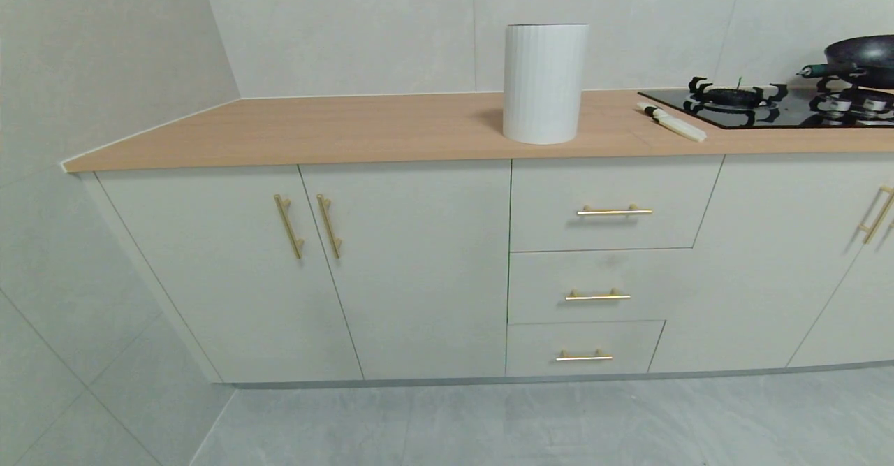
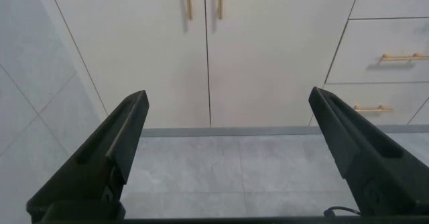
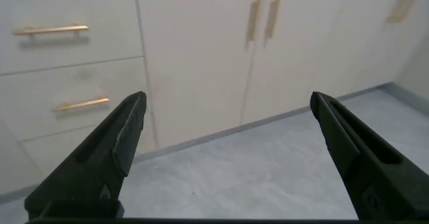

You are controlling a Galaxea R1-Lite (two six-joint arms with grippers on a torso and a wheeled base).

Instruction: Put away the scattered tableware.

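Hanging low over the grey floor [image 2: 221, 177], my L claw [image 2: 228, 96] has both fingers spread wide, nothing btwn them; cupboard doors [image 2: 154, 56] ahead. On the wooden counter [image 1: 314, 127] a white ribbed canister [image 1: 545, 82] stands upright. At its 3 o'clock, near but apart, a cream utensil [image 1: 670, 122] w/ a dark tip lies flat, just beside the black hob [image 1: 768, 111]. A dark pan [image 1: 862, 57] sits at the hob's 2 o'clock. My R claw [image 3: 228, 98] is spread wide too, empty, low over the floor, facing drawers [image 3: 67, 70] w/ gold handles.
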